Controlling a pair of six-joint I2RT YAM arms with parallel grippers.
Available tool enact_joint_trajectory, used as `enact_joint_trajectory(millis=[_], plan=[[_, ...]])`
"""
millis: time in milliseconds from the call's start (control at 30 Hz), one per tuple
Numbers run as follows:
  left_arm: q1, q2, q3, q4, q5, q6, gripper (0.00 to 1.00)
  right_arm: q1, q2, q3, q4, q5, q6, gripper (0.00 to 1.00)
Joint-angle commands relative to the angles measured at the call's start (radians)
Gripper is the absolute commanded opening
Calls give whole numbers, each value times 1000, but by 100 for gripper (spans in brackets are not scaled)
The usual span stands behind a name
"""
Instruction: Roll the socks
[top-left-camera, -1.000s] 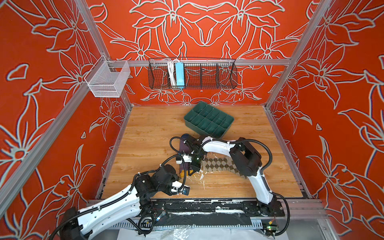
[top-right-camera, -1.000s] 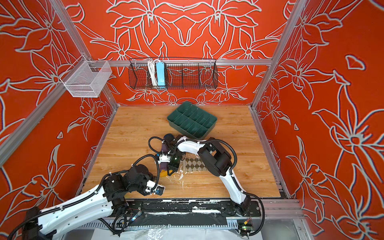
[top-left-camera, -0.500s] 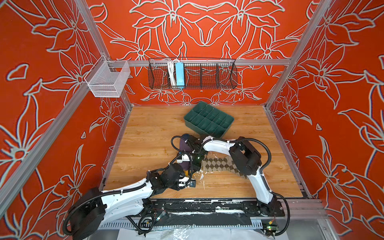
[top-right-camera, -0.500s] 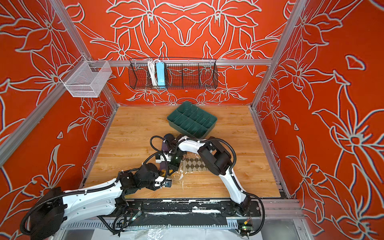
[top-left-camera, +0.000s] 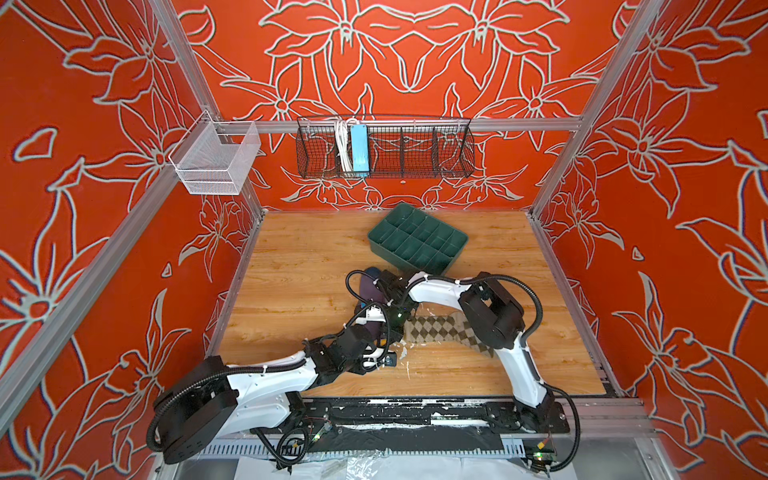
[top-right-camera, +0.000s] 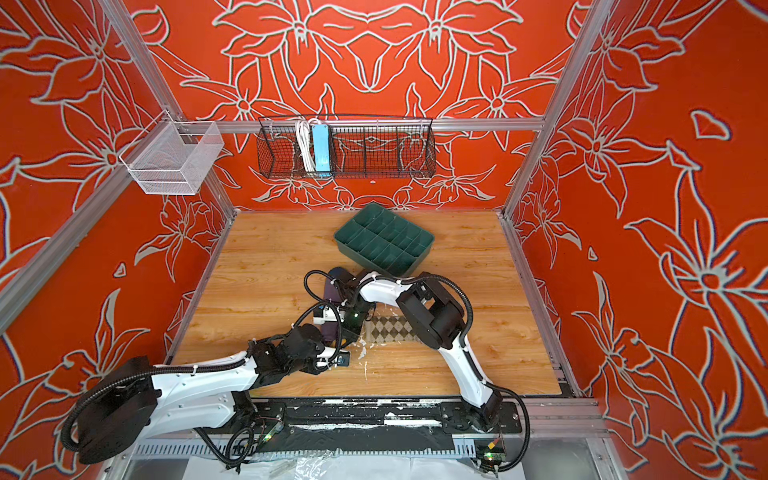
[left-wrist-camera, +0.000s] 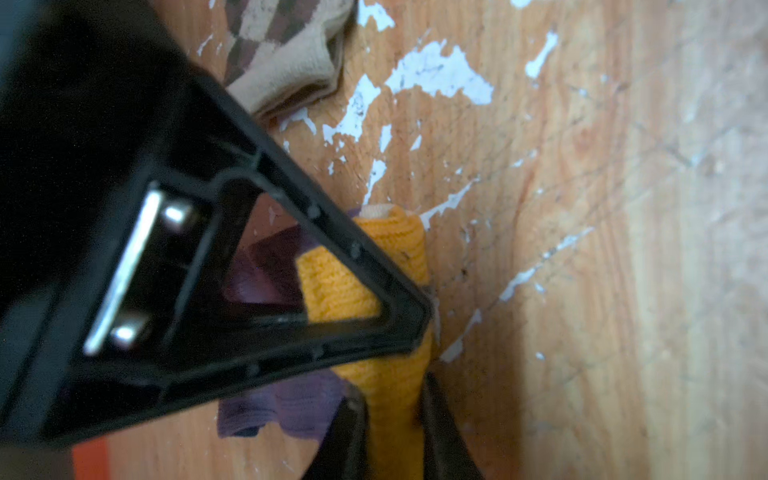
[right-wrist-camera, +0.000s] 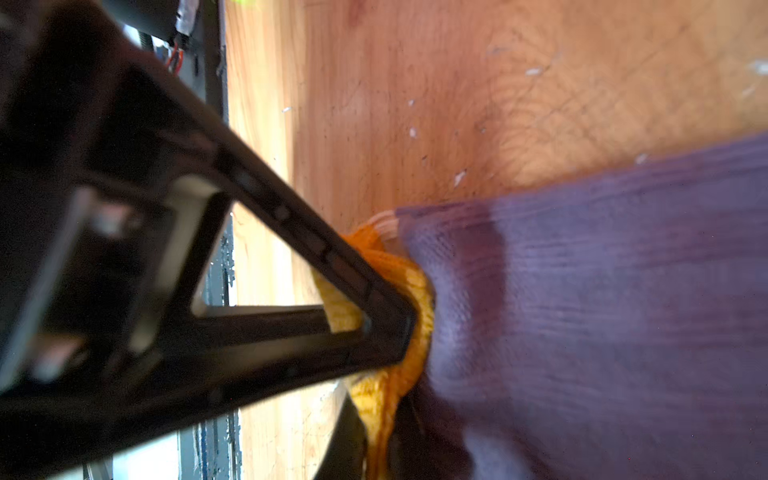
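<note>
Just in front of the green divider tray, the purple sock lies on the wooden table. Both claws pinch its mustard-yellow cuff: the left gripper and the right gripper each clamp the folded yellow knit. Nearer than the tray, the argyle sock lies flat beside that cuff.

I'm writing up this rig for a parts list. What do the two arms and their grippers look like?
Both arms have glossy white link shells with chunky black joint housings. Black corrugated cable conduit loops along the left arm and the right arm, fastened with ties. Each gripper has matte black triangular open-frame fingers, with a silver metal rail at their base.
</note>
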Motion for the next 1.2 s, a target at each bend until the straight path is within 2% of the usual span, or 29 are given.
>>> enact_joint_trajectory(millis=[0, 67, 133, 367, 467, 533, 633, 800, 867, 933, 1000, 1100, 1167], plan=[[5, 21, -14, -20, -17, 15, 10, -12, -6, -68, 42, 64, -11, 8], [15, 23, -13, -22, -14, 14, 0, -20, -43, -102, 55, 42, -19, 14], [27, 20, -5, -42, 3, 9, 0, -29, -86, -146, 76, 20, -26, 22], [92, -13, 22, -154, 128, 0, 0, -97, -308, -345, 205, 16, 10, 35], [134, -18, 52, -220, 199, -11, 0, -152, -439, -425, 266, 38, 41, 35], [167, -12, 82, -279, 255, -19, 0, -193, -531, -477, 318, 74, 71, 35], [199, 9, 120, -340, 318, -24, 0, -243, -684, -556, 417, 193, 122, 35], [222, 86, 181, -391, 377, -28, 0, -255, -959, -709, 620, 447, 165, 36], [229, 123, 207, -407, 399, -32, 0, -255, -1063, -766, 683, 496, 159, 38], [240, 161, 235, -417, 422, -46, 0, -256, -1164, -819, 728, 498, 139, 40], [254, 200, 269, -443, 455, -60, 0, -254, -1260, -867, 717, 438, 61, 40], [278, 256, 318, -481, 507, -73, 0, -240, -1365, -901, 622, 376, -51, 39], [294, 295, 348, -513, 540, -78, 0, -201, -1418, -914, 540, 411, -128, 37]])
